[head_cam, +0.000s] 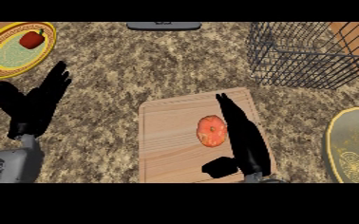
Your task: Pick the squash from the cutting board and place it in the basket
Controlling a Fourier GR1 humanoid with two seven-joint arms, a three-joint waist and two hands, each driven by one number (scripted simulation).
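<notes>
Speckled brown stone covers the table (161,66), and a pale wooden cutting board (168,147) lies on it near the lower middle of the head view. On the board sits the squash (212,131), orange and round, lying right of the board's centre and not yet lifted. The right hand (242,140) is just beside it on its right, fingers (228,108) straight and pressed together, pointing away from the robot, with the thumb (220,167) spread out low and left, below the squash; nothing is pinched, and I cannot tell whether the palm touches the squash or stands a hair apart. The wire basket (301,52) stands close by at the upper right, beyond the board's far corner. From here the likely trouble is the shape of the thing: being round, it could roll left across the board if the fingers close from one side only, before the thumb comes round behind it. A carry to the basket also has to clear its tall wire rim. The left hand (38,102) rests open at the left edge, near a yellow plate (13,59) holding a red pepper (32,39). Another plate (344,147) shows at the right edge
</notes>
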